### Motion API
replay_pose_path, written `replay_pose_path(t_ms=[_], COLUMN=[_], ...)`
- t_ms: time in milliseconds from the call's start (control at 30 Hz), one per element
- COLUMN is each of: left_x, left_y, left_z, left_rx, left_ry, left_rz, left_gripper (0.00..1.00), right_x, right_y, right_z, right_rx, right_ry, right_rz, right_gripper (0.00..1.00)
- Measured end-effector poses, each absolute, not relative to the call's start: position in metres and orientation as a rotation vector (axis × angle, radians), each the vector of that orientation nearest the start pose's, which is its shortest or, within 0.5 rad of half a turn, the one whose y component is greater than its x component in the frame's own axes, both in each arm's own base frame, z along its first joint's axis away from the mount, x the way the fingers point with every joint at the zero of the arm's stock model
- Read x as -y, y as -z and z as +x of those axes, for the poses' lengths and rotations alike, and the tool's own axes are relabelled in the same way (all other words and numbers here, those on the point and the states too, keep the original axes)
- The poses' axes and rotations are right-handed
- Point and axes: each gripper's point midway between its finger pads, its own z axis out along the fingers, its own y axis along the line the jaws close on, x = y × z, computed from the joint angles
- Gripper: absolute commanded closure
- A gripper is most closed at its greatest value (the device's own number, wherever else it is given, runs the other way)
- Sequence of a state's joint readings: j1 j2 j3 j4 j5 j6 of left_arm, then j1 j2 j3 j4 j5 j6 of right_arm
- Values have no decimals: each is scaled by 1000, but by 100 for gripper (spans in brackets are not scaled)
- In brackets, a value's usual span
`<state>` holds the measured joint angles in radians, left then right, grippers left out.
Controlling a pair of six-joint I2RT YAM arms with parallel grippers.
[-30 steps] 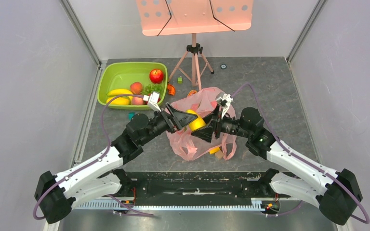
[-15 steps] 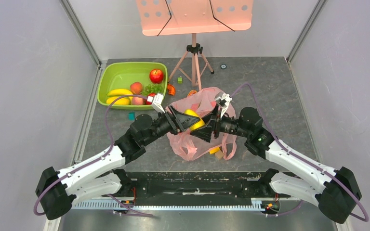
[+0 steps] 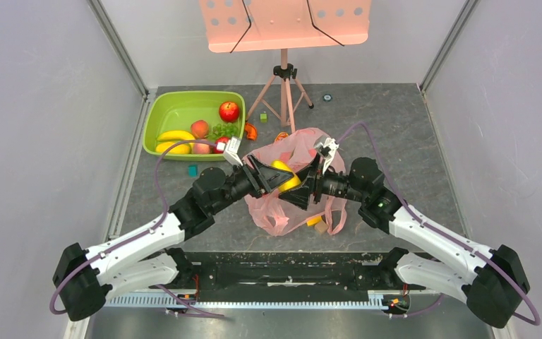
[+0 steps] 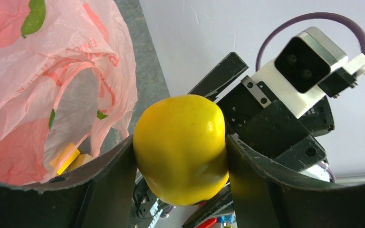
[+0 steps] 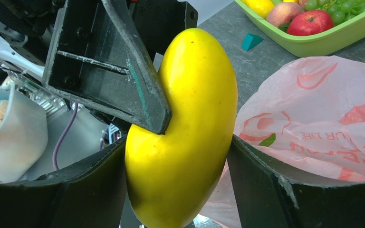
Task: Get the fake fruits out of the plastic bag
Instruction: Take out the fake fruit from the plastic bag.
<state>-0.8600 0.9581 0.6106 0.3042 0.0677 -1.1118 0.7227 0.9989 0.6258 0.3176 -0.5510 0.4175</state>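
While over the plastic bag, the mango sits clamped in both jaws.

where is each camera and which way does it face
top external: above, behind the robot, looking down on the table; both arms show.
left wrist: on the left gripper, facing the right gripper; own fingers show.
right wrist: on the right gripper, facing the left gripper; own fingers show.
shared: both wrist views show the yellow mango and plastic bag.

White-shelled arms, black joints, looping purple cables.
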Motion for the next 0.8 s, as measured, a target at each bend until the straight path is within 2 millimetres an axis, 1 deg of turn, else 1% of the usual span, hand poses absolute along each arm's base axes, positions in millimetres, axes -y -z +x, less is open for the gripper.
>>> replay_pose_path(t_ms=[100,133,200,300,400,467,533,600,700,800], left_x=[306,305,300,290,276,263,247,230,200,172], left_y=[-271,-272,-275,-287,-298,-301,-299,-293,-282,-278], left_z=[203,204,209,217,229,242,259,275,302,328], left_rx=[-1877,-1879,-1888,-1871,-1844,-1838,-1835,-1840,-1853,-1858], left_ry=[1483,1472,1419,1350,1290,1240,1182,1122,1012,918], left_rz=[-196,-203,-225,-239,-265,-300,-349,-389,-470,-534], left_gripper=[69,69,69,69,70,70,70,70,70,70], right_x=[-303,-302,-298,-292,-285,-282,-278,-276,-273,-270], right_y=[-251,-251,-251,-255,-260,-263,-264,-263,-259,-254], right_z=[185,185,185,185,185,185,186,187,188,189], right_rx=[-1635,-1635,-1630,-1611,-1594,-1583,-1578,-1582,-1602,-1622], right_ry=[-1271,-1263,-1236,-1195,-1153,-1132,-1108,-1088,-1065,-1044], right_rz=[-731,-733,-737,-741,-739,-734,-729,-726,-725,-721], right_gripper=[13,7,3,2,2,2,2,2,2,2])
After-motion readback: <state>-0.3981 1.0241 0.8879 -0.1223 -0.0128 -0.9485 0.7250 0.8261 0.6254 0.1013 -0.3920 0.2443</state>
